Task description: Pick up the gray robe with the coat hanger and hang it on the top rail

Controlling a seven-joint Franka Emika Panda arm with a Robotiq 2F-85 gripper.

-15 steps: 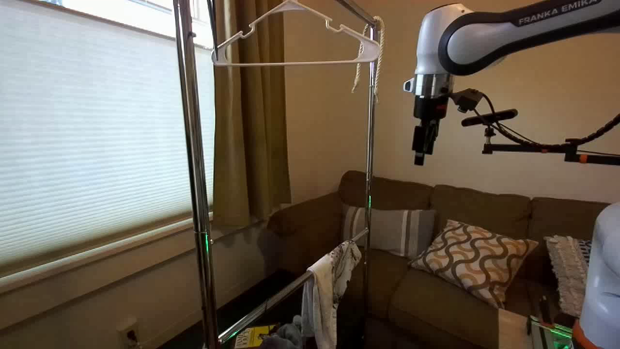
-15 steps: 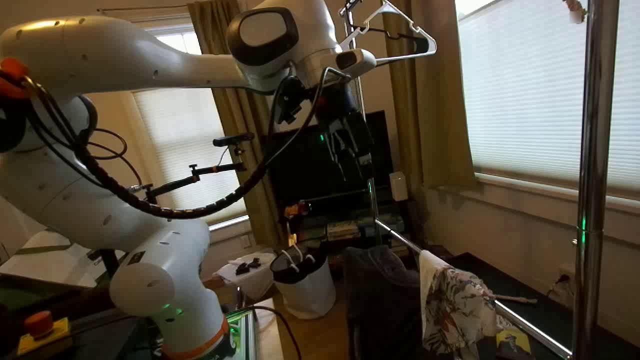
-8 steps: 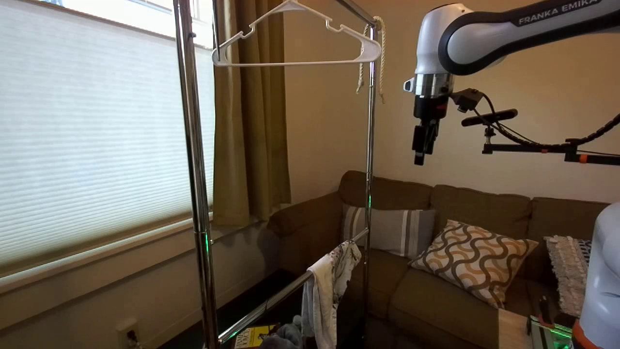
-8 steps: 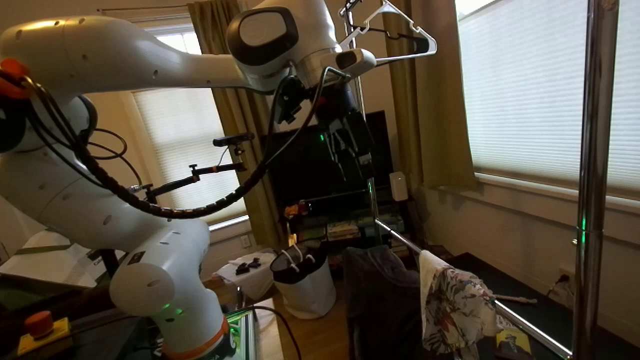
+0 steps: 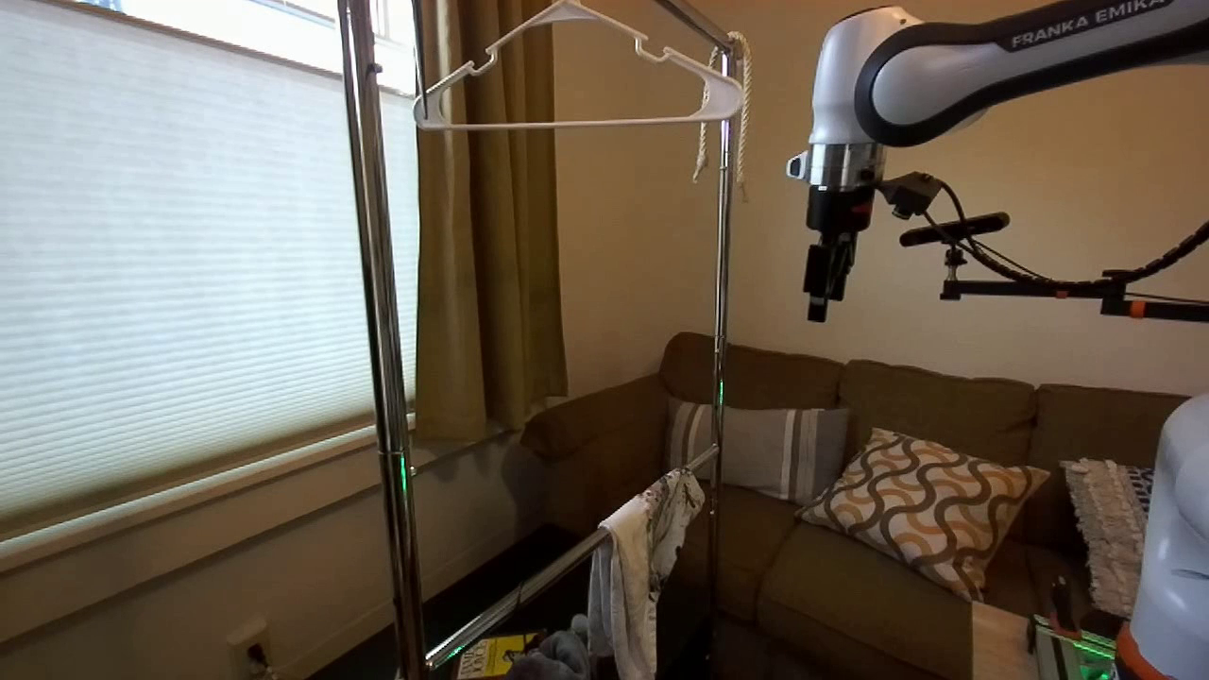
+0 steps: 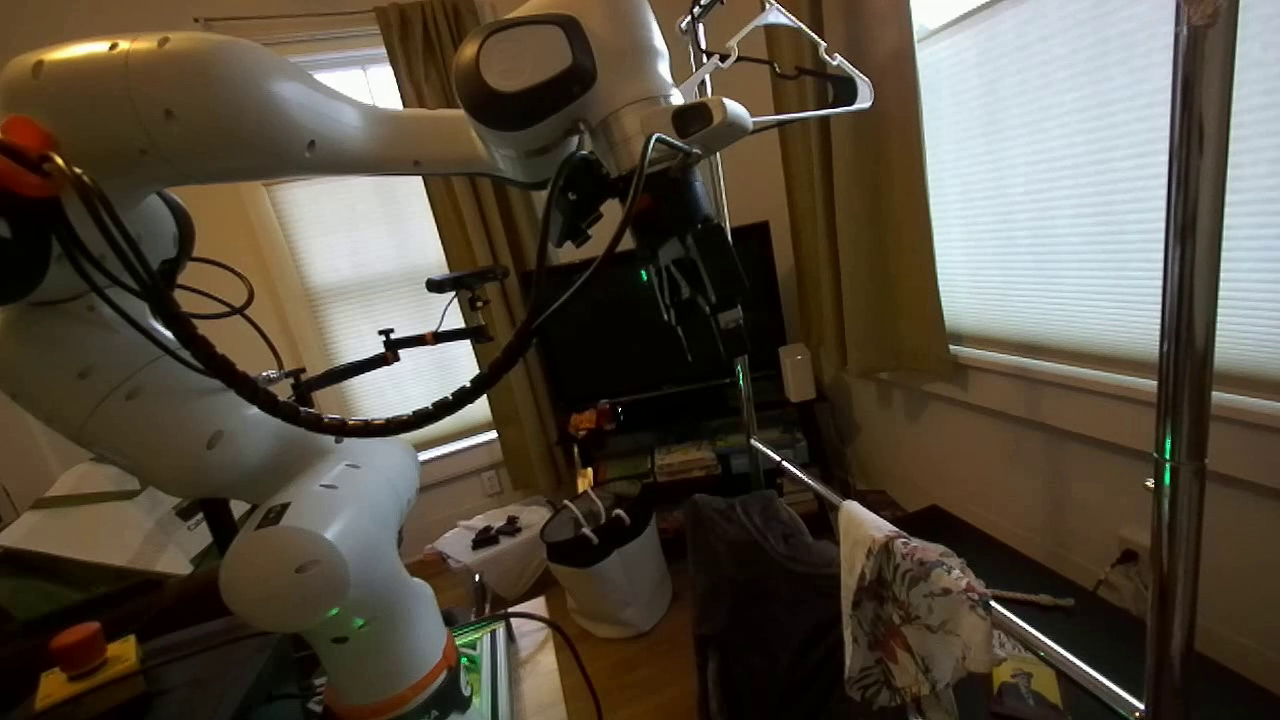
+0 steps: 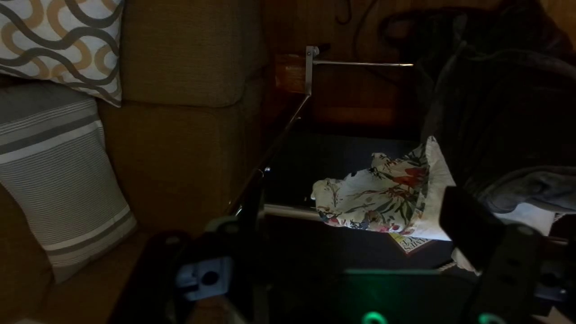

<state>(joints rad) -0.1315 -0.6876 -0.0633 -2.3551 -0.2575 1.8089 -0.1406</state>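
Note:
The gray robe (image 6: 760,600) is a dark, limp garment beside the floral cloth in an exterior view; what holds it up I cannot tell. In the wrist view the robe (image 7: 535,189) lies at the right, mostly in shadow. The top rail (image 5: 694,19) shows only in part at the upper edge of an exterior view. A white coat hanger (image 5: 576,124) hangs at the top of the rack; it also shows in an exterior view (image 6: 815,117) with a dark hanger behind it. My gripper (image 5: 824,304) is open and empty, high above the robe and apart from it; it also shows in an exterior view (image 6: 710,350) and in the wrist view (image 7: 348,207).
A whitish floral cloth (image 6: 905,630) hangs over the lower crossbar (image 5: 519,598). The rack's metal uprights (image 5: 378,331) stand near the window. A sofa (image 5: 878,623) with pillows, a white basket (image 6: 610,590) and a light cord (image 5: 743,104) on the rack are around.
The arm and gripper have not moved. The light cord at the top of the rack sways slightly.

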